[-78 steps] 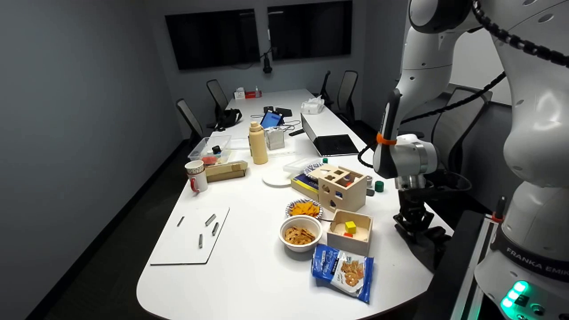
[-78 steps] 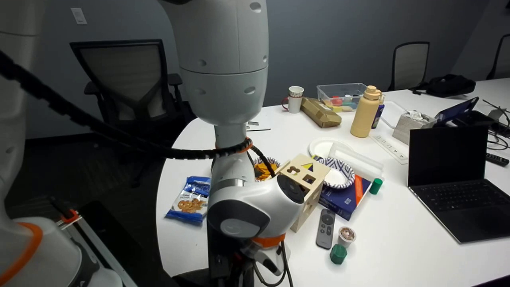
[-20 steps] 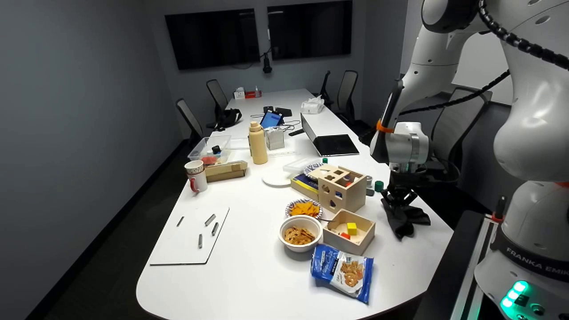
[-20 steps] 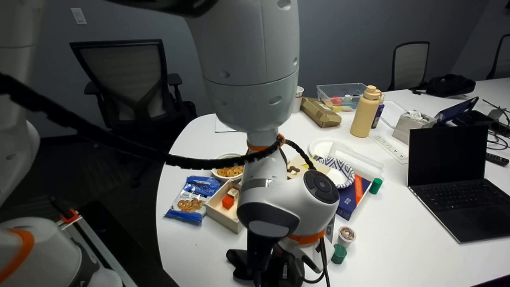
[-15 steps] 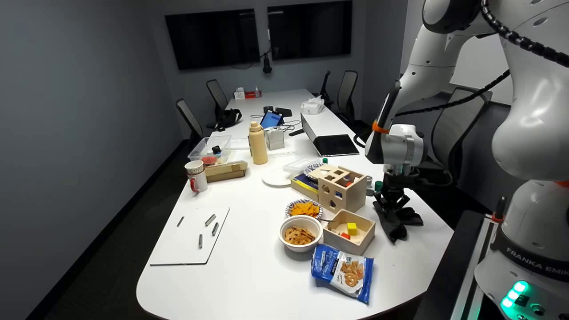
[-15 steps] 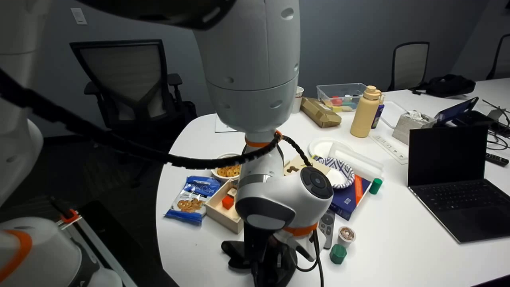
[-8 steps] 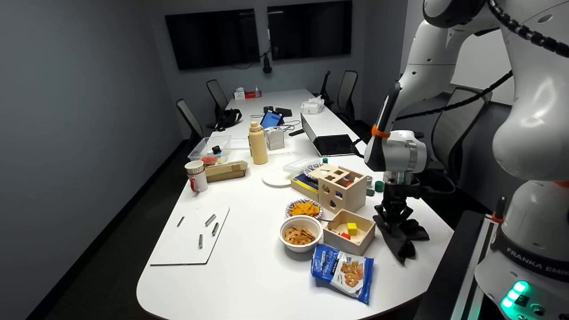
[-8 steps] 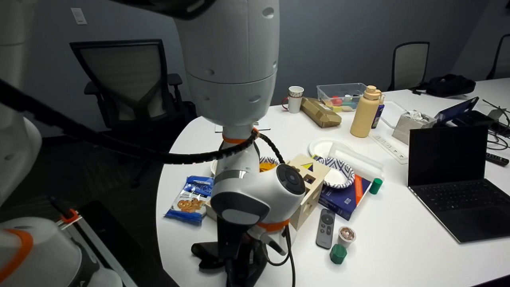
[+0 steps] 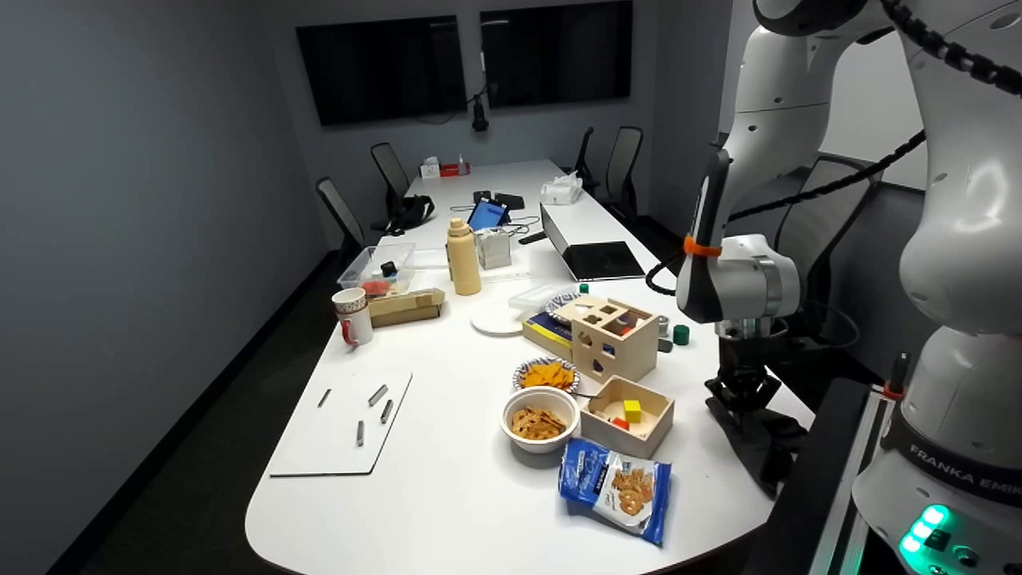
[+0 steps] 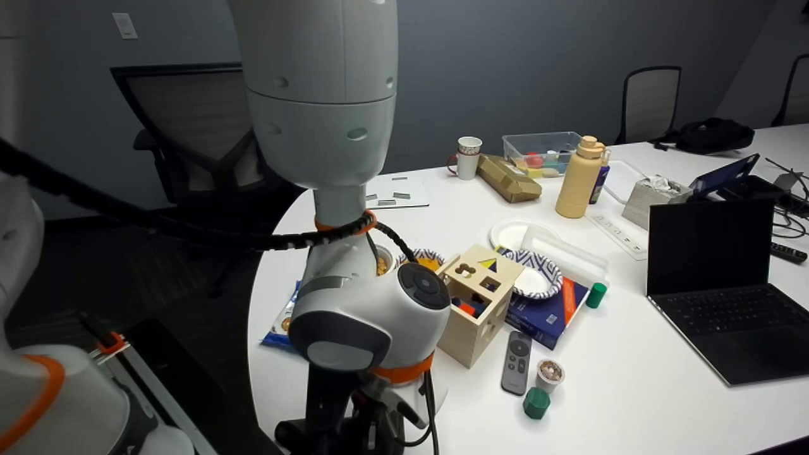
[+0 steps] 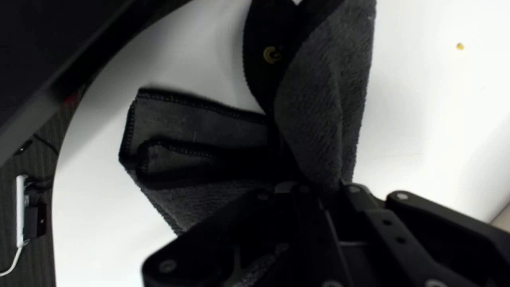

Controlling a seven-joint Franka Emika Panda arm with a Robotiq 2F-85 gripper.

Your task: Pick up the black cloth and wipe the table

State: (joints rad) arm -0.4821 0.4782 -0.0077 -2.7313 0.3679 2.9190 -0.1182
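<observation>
The black cloth is bunched under my gripper at the table's right edge in an exterior view. In the wrist view the cloth fans out in folds over the white table, with stitched edges and a small yellow logo. My gripper is shut on the cloth, with fabric pinched between its fingertips. In an exterior view the arm hides most of the cloth, and only a dark bit of it shows beside the gripper at the bottom. The white table also shows in both exterior views.
A wooden tray with blocks, a blue snack bag, a bowl of pretzels and a shape-sorter box stand beside the cloth. A green block and remote lie nearby. A small yellow crumb lies on the table.
My gripper has dragged the cloth back toward the table's near right edge over the last half second, after being farther in. The wooden tray has turned slightly since five seconds ago.
</observation>
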